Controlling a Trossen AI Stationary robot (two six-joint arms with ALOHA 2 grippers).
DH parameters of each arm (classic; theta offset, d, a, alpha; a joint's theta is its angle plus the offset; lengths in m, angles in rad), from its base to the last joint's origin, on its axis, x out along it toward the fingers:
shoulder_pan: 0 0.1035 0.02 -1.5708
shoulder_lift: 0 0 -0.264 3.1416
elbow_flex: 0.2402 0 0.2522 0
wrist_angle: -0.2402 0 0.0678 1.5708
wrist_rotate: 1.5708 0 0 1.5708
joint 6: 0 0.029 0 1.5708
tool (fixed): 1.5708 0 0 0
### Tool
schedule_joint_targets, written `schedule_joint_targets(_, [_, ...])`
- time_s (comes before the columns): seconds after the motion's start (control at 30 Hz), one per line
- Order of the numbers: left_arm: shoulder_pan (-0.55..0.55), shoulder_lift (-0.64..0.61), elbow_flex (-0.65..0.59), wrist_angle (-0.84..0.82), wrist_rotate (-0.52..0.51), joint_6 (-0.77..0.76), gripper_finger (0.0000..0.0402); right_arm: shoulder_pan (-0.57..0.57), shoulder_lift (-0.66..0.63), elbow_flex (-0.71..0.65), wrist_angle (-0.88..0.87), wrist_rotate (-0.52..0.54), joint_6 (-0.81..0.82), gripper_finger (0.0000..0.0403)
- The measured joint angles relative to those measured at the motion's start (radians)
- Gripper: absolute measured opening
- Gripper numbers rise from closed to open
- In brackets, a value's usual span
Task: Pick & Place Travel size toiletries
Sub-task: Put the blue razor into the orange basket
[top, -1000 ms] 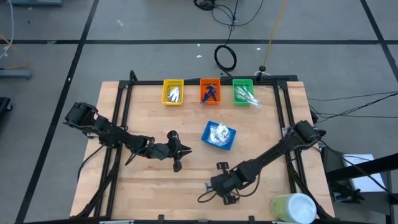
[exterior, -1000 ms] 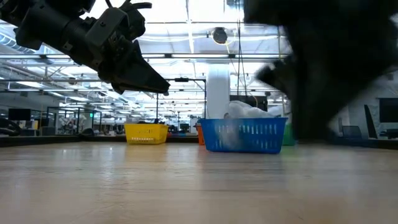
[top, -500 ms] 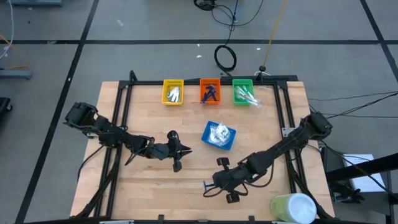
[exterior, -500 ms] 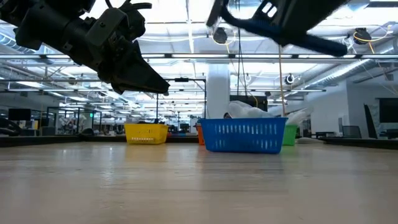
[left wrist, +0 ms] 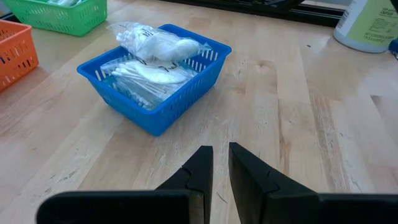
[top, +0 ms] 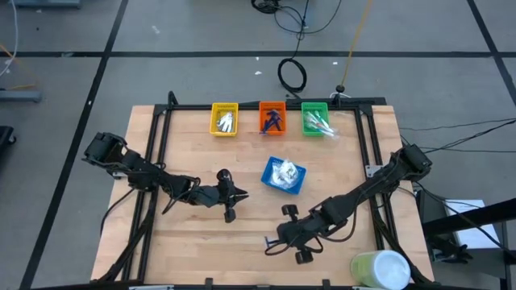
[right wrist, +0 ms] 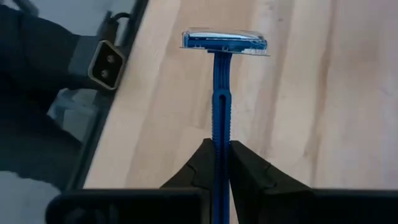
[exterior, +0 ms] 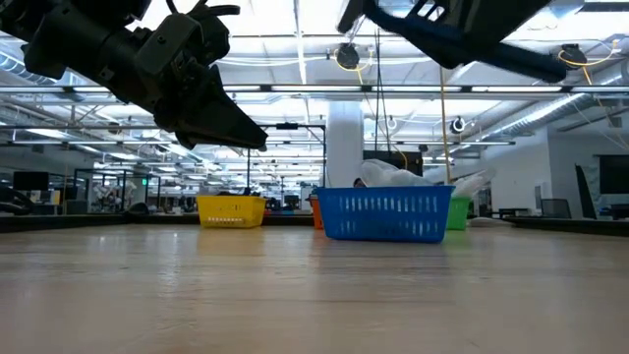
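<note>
A dark blue razor (right wrist: 222,93) sticks out ahead of my right gripper (right wrist: 221,157), which is shut on it above the table's near middle (top: 278,239). My left gripper (left wrist: 221,163) hovers slightly open and holds nothing, left of the blue tray (left wrist: 152,81), and shows in the high view (top: 235,196). The blue tray (top: 284,175) is filled with clear packets of white items. At the far edge the yellow tray (top: 225,119) holds silvery packets, the orange tray (top: 272,118) dark blue razors, and the green tray (top: 315,118) light sticks. My right gripper pinches the razor's handle (right wrist: 221,134) between its two fingers (right wrist: 202,163). The handle runs on forward along the fingers, with the blade head (right wrist: 225,42) at the far free end. The razor is lifted clear of the table.
A big pale green-and-white cylinder (top: 380,268) stands at the table's near right corner. A black frame rail (top: 258,107) runs along the far edge behind the trays. Bare wood (top: 201,242) lies between the arms and the near edge.
My right gripper has risen from the tabletop near the near edge, carrying the razor clear of the wood. In the low view it went from a dark mass at table height to high at the top.
</note>
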Motion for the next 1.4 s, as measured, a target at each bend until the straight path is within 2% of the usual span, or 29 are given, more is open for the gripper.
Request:
schedule_joint_targets(0.17, [-0.001,0.000,0.000,0.000,0.000,0.000,0.0051,0.008,-0.004,-0.045,0.082,-0.020,-0.018,0.0017])
schedule_joint_targets(0.4, [-0.001,0.000,0.000,-0.002,0.000,0.000,0.0051,0.013,-0.065,-0.229,0.292,-0.043,-0.019,0.0017])
schedule_joint_targets(0.53, [-0.001,0.000,0.000,-0.007,0.000,0.000,0.0051,0.011,-0.138,-0.361,0.480,-0.065,-0.030,0.0017])
schedule_joint_targets(0.7, [-0.001,0.000,0.000,-0.019,0.000,-0.005,0.0051,0.008,-0.246,-0.575,0.813,-0.093,-0.059,0.0017])
schedule_joint_targets(0.8, [0.000,0.000,0.000,-0.018,0.000,-0.005,0.0051,-0.025,-0.270,-0.674,1.031,-0.089,-0.063,0.0017])
schedule_joint_targets(0.87, [0.000,0.000,0.000,-0.017,0.000,-0.003,0.0051,-0.059,-0.270,-0.708,1.106,-0.084,-0.061,0.0017])
schedule_joint_targets(1.0, [0.001,0.000,0.000,-0.017,0.000,-0.003,0.0051,-0.142,-0.269,-0.719,1.098,-0.035,-0.066,0.0017])
schedule_joint_targets(1.4, [0.001,0.000,0.000,-0.016,0.000,-0.003,0.0051,-0.419,-0.269,-0.718,1.105,-0.040,-0.079,0.0019])
